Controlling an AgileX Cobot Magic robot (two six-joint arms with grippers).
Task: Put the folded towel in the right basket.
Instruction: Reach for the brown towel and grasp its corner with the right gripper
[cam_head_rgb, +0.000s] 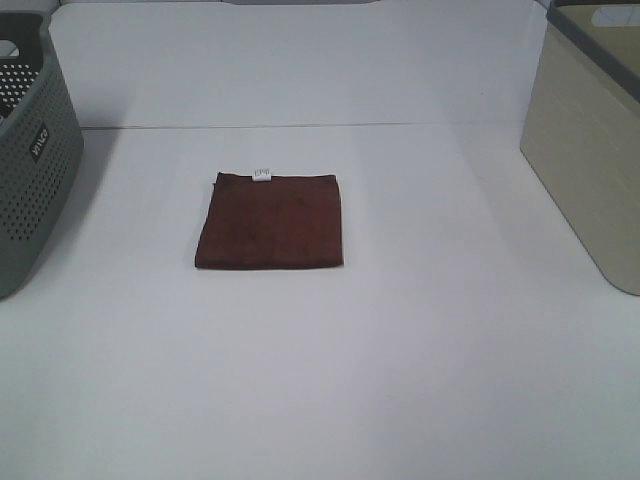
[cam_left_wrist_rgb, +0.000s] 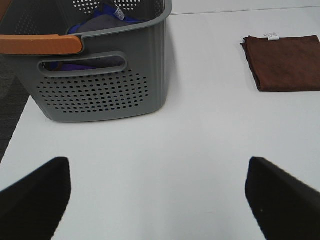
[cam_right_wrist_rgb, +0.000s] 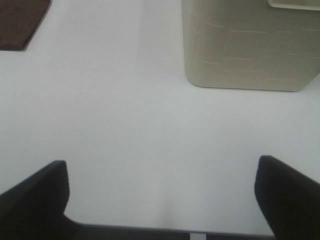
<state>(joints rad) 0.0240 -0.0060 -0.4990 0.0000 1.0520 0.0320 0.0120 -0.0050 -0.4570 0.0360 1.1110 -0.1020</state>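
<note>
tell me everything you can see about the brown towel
The towel is dark reddish brown, soft cloth by its look, folded into a flat, nearly square pad with layers showing along one edge. A small white tag sticks out at its far edge. It lies flat on the white table, roughly midway between the grey basket and the beige basket, apart from both. Nothing rests on it. The left claw and right claw are open and clear of it.
</note>
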